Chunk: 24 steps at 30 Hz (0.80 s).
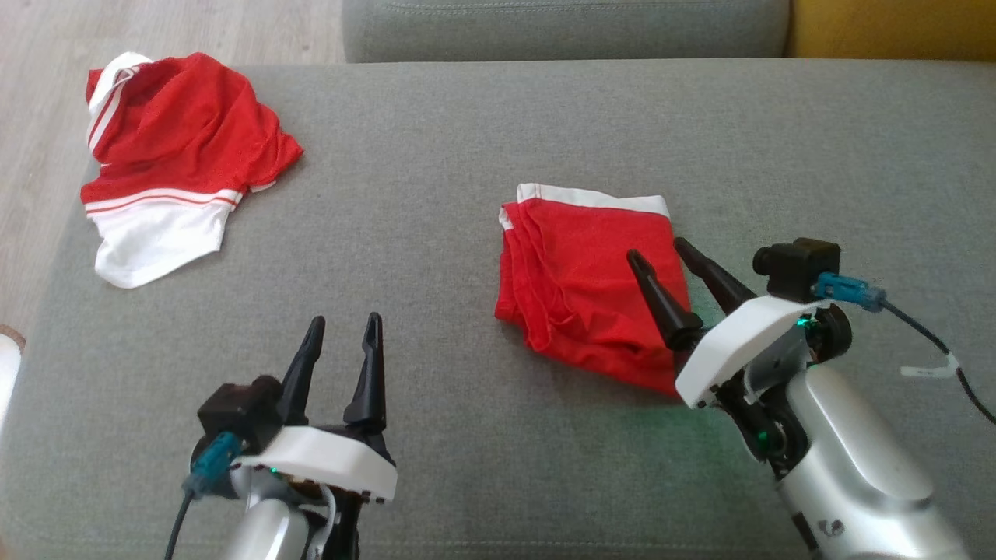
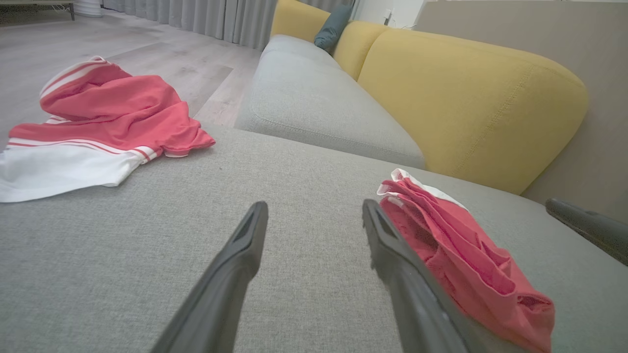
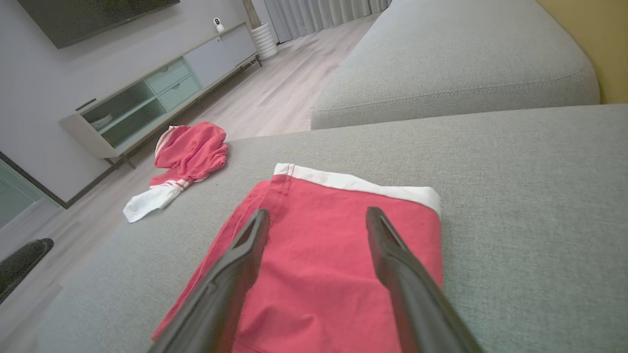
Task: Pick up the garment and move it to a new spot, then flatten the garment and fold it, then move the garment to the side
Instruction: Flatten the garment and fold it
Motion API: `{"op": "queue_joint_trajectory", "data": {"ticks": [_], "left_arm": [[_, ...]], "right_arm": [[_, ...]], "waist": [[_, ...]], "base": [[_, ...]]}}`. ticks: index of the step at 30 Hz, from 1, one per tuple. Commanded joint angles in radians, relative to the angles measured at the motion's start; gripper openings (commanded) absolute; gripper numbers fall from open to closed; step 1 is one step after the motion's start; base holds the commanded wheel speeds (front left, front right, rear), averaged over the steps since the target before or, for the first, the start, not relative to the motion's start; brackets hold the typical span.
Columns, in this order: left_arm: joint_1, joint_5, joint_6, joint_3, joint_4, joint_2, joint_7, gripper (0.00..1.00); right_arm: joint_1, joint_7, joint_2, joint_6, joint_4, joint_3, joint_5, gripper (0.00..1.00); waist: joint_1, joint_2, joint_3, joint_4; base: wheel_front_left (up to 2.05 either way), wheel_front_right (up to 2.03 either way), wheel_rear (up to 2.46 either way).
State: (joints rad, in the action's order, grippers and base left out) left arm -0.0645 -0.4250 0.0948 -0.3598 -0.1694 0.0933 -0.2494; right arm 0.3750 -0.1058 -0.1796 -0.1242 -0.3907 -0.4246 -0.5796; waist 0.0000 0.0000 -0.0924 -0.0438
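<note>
The red shorts [image 1: 580,272] lay folded under the open, empty right gripper [image 1: 655,249]. The left gripper [image 1: 346,319] was open and empty too. Probably some work on the shorts remained.

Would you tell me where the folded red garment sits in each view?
Head view: folded red garment, right of centre.
Left wrist view: folded red garment, lower right.
Right wrist view: folded red garment, bottom centre.
Shared landmark: crumpled striped garment, on its left.
</note>
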Motion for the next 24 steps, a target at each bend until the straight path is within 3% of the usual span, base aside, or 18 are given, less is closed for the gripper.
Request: {"op": "queue_joint_trajectory", "data": {"ticks": [1,2,3,8,24], "left_arm": [[-0.03,0.011,-0.008,0.031,0.025,0.0,-0.012,1.0],[-0.031,0.011,-0.009,0.031,0.025,0.0,-0.012,1.0],[-0.032,0.011,-0.01,0.031,0.024,0.0,-0.012,1.0],[-0.042,0.013,-0.013,0.031,0.022,0.0,-0.012,1.0],[-0.06,0.02,-0.016,0.042,0.021,-0.006,-0.012,1.0]], "right_arm": [[0.003,0.013,0.003,-0.007,0.028,-0.01,0.027,0.74],[0.002,0.014,0.008,-0.007,0.021,-0.014,0.036,0.49],[0.001,0.015,0.014,-0.007,0.012,-0.022,0.042,0.36],[0.019,0.03,0.04,-0.007,-0.063,-0.093,0.078,0.02],[0.146,0.159,0.117,-0.007,-0.322,-0.325,0.052,0.0]], "waist": [[0.0,0.0,-0.003,-0.003],[0.0,0.0,-0.005,-0.005],[0.0,0.0,-0.007,-0.007],[0.0,0.0,-0.022,-0.024],[0.0,0.0,-0.051,-0.066]], "base": [[0.0,0.0,0.0],[0.0,0.0,0.0],[0.0,0.0,0.0],[0.0,0.0,0.0],[0.0,0.0,0.0]]}}
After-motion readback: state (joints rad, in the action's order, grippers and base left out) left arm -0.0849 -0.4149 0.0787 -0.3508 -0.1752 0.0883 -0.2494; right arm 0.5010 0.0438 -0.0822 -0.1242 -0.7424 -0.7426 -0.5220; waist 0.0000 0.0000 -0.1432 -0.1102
